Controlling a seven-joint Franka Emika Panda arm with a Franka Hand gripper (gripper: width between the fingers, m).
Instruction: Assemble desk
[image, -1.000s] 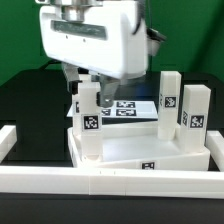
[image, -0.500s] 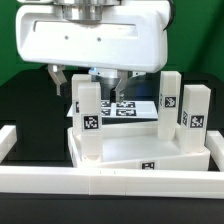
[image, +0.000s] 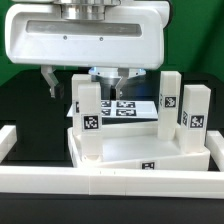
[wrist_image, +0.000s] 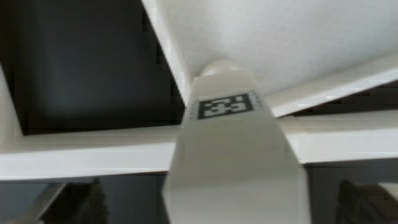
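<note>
No words or numbers can be read, only black-and-white tags on the legs (image: 88, 115), the panel (image: 150, 160) and the marker board (image: 128, 107).

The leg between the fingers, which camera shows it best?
The exterior view: the leg stands upright in the panel's corner, full height, its tag visible, the fingers spread on either side of its upper end. The wrist view shows its long side and tag from above.

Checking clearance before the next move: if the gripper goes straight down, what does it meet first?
Probably the top of the upright leg standing on the desk panel; it sits below the open gripper, though depth is unclear.
</note>
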